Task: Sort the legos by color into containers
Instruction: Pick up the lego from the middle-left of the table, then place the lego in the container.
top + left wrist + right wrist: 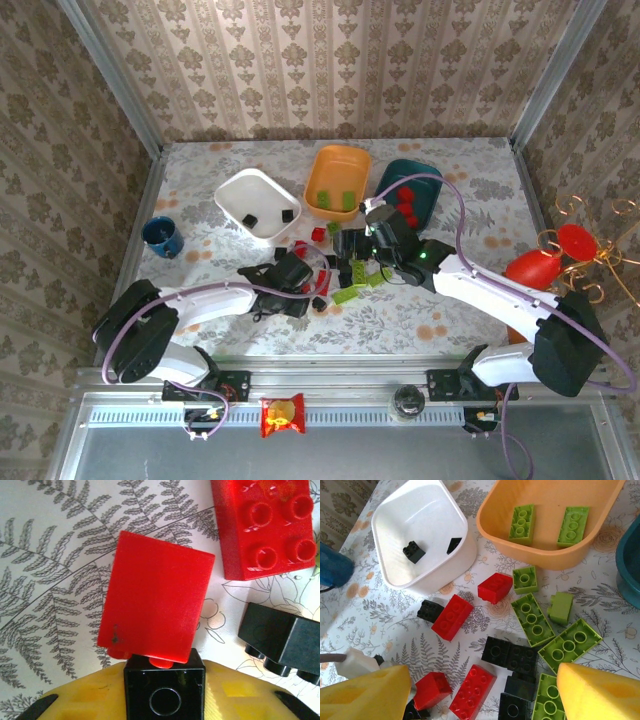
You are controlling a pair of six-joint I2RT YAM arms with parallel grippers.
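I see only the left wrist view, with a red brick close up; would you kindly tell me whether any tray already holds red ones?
Observer: Yes, the teal tray holds red bricks.
Operator: Thank you. Where are the black ones going?
Observer: Two black bricks lie in the white tray.
Operator: And is the other arm busy?
Observer: The right hand is open and holding nothing, over the loose bricks.
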